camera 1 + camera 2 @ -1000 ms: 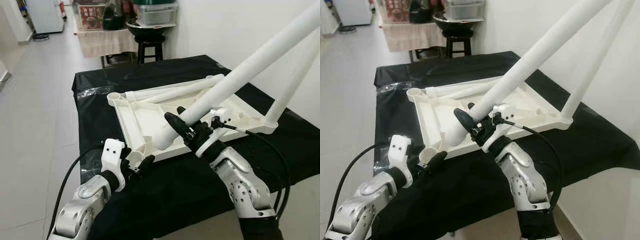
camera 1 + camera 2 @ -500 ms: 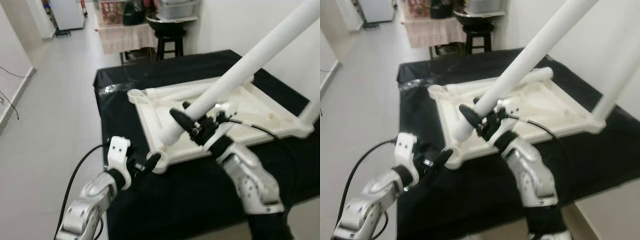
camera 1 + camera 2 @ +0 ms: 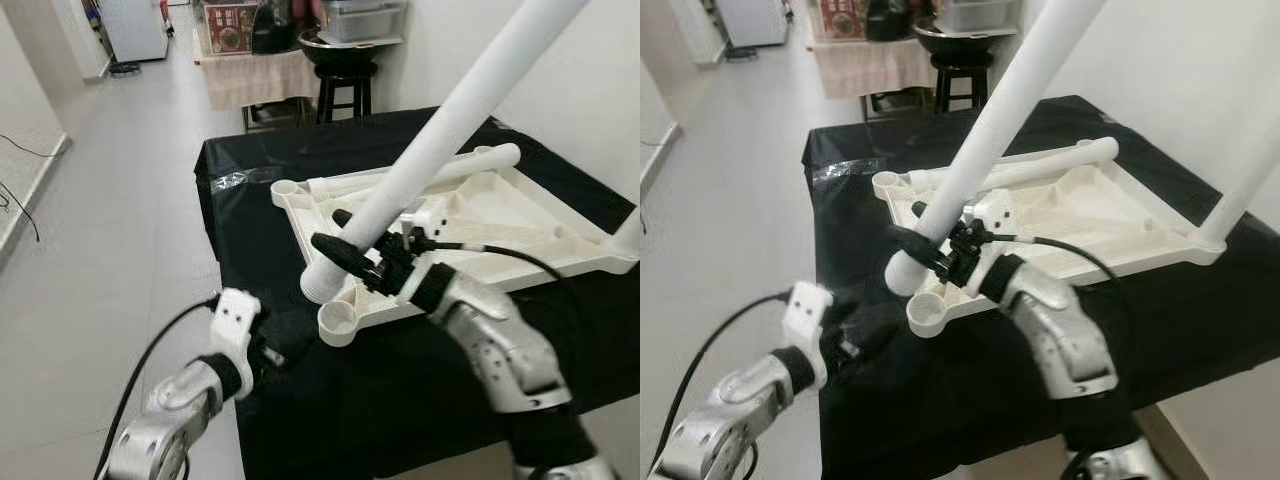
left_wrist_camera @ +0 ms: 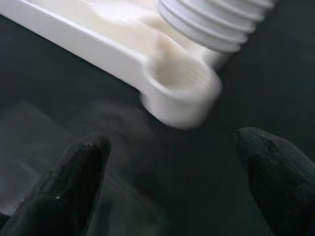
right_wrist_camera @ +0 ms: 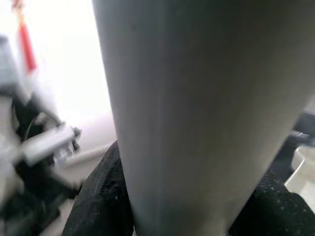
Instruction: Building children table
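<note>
An upside-down white table top [image 3: 500, 215] lies on the black-covered table [image 3: 250, 180]. My right gripper [image 3: 352, 252] is shut on a long white table leg [image 3: 450, 120] that slants up to the right. The leg's threaded end [image 3: 318, 285] hangs just above and beside the near-left corner socket [image 3: 338, 322]. In the right wrist view the leg [image 5: 197, 98] runs between the black fingers. My left gripper [image 3: 868, 328] is open, low at the table's near-left edge, a little short of that socket [image 4: 179, 96]. A second leg [image 3: 440, 170] lies along the far rim. A third stands in the right corner [image 3: 628, 232].
The black cloth drops off at the table's near and left edges, with grey floor [image 3: 100, 200] to the left. A stool with a dark bowl [image 3: 338, 55] and a cloth-draped stand [image 3: 255, 75] are behind the table. A white wall [image 3: 590, 100] is close on the right.
The camera has shifted. My right gripper has tipped the leg steeper and brought its threaded end down by the corner socket. My left gripper has drawn back from that corner.
</note>
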Controlling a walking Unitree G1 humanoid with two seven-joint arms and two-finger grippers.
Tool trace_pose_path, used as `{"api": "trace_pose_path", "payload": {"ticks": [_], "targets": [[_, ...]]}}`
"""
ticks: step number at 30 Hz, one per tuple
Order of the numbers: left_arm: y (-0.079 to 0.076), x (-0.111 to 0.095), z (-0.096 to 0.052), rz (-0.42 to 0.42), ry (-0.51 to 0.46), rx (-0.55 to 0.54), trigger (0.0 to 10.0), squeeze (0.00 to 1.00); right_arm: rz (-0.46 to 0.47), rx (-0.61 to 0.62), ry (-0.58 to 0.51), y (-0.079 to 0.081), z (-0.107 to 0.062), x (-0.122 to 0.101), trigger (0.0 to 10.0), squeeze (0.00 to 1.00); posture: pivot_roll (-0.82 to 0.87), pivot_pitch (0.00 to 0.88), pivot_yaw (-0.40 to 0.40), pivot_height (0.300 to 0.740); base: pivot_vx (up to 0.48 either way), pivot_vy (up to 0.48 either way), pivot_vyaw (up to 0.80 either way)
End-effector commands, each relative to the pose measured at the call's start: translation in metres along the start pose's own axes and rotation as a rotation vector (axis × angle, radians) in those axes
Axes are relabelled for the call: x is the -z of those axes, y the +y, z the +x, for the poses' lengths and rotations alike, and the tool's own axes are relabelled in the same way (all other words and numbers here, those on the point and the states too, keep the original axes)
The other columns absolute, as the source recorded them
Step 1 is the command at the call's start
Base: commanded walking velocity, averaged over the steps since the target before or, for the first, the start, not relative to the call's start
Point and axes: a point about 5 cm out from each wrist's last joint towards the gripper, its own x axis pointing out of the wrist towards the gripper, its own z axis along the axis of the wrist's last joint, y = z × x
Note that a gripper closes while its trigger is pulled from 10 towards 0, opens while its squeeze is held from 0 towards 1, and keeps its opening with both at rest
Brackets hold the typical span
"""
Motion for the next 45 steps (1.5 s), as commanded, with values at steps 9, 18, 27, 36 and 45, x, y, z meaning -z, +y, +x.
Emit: {"api": "trace_pose_path", "payload": {"ticks": [9, 18, 27, 36, 45], "targets": [[-0.021, 0.003, -0.032, 0.097, 0.127, 0.130, 2.4, 0.00, -0.016, -0.176, 0.006, -0.014, -0.001, -0.017, 10.0, 0.00, 0.02, 0.098, -0.012, 0.740, 0.000, 0.000, 0.00], [-0.025, -0.005, -0.023, 0.086, 0.054, 0.060, 0.0, 0.00, 0.039, -0.183, 0.017, -0.018, 0.020, 0.001, 10.0, 0.00, 0.03, 0.109, -0.011, 0.740, 0.000, 0.000, 0.00], [-0.031, -0.013, -0.023, 0.084, -0.004, -0.009, 0.0, 0.00, -0.020, -0.278, 0.151, -0.019, 0.026, 0.016, 10.0, 0.00, 0.06, 0.162, -0.010, 0.740, 0.000, 0.000, 0.00], [-0.035, -0.013, -0.028, 0.116, 0.014, -0.003, 10.0, 0.00, -0.034, -0.327, 0.126, -0.033, 0.022, 0.000, 10.0, 0.00, 0.08, 0.197, -0.005, 0.740, 0.000, 0.000, 0.00], [-0.041, -0.014, -0.031, 0.126, 0.015, 0.008, 10.0, 0.00, -0.036, -0.405, 0.144, -0.037, 0.025, -0.002, 10.0, 0.00, 0.10, 0.227, -0.011, 0.740, 0.000, 0.000, 0.00]]}}
